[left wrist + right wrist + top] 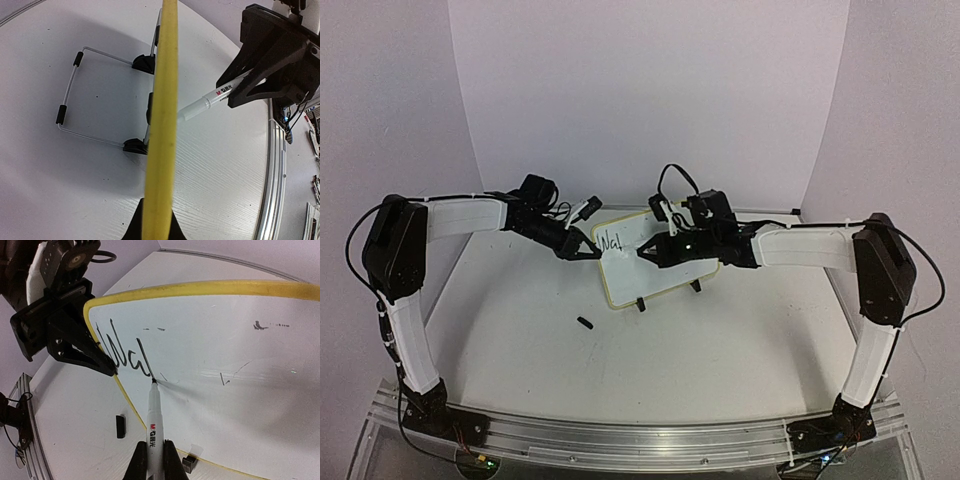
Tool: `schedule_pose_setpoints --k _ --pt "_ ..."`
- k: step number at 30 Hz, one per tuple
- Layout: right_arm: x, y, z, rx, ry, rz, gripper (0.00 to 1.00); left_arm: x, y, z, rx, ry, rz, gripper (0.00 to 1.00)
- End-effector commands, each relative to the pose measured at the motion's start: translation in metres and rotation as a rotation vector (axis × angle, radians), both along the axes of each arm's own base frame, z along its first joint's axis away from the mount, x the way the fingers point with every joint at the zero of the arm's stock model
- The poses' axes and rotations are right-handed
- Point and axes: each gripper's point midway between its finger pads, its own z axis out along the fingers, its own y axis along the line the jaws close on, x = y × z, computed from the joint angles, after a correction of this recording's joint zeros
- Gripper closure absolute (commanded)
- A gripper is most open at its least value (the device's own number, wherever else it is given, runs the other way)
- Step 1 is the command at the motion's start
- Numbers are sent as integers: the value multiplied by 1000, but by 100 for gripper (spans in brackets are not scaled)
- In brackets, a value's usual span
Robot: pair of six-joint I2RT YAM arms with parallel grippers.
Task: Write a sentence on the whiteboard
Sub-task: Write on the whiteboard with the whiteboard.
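The whiteboard (pixel 665 278) stands tilted at mid table, with a pale yellow rim (pixel 162 125). My left gripper (pixel 582 248) is shut on its left edge, and its fingers (pixel 156 222) pinch the rim. My right gripper (pixel 645 255) is shut on a white marker (pixel 154 415). The tip touches the board (pixel 225 365) just past the black letters "Wal" (pixel 122 352). These letters, the only part of the sentence showing, sit at the board's upper left (pixel 611 242). The marker also shows in the left wrist view (pixel 210 100).
A black marker cap (pixel 585 322) lies on the table in front of the board, and also shows in the right wrist view (pixel 120 426). The wire stand (pixel 70 100) and black clip feet (pixel 135 145) are behind the board. Faint old marks (pixel 257 326) dot the board.
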Motion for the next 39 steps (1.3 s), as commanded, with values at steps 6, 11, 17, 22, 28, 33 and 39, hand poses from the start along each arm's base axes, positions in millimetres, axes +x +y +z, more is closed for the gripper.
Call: schedule_pose_setpoints --k 6,11,17,22,28,33,39 --pt "15 4 54 102 -118 -40 100 -28 -8 -38 100 122 -43 100" --pt "17 -1 54 99 -128 -62 100 -28 -9 -38 101 122 -43 100" --pt "18 -7 55 93 -140 -90 100 -29 -9 -38 102 122 -45 100" --pt "17 -13 54 86 -142 -104 100 -29 -9 -38 102 122 -45 100" --pt "17 -12 49 85 -126 -97 100 -29 -9 -38 103 124 -44 100" --pt "9 -8 55 104 -129 -50 100 -29 -9 -38 104 120 -45 100" --pt "-10 -11 73 142 -153 13 100 -29 -9 -37 103 121 -45 100"
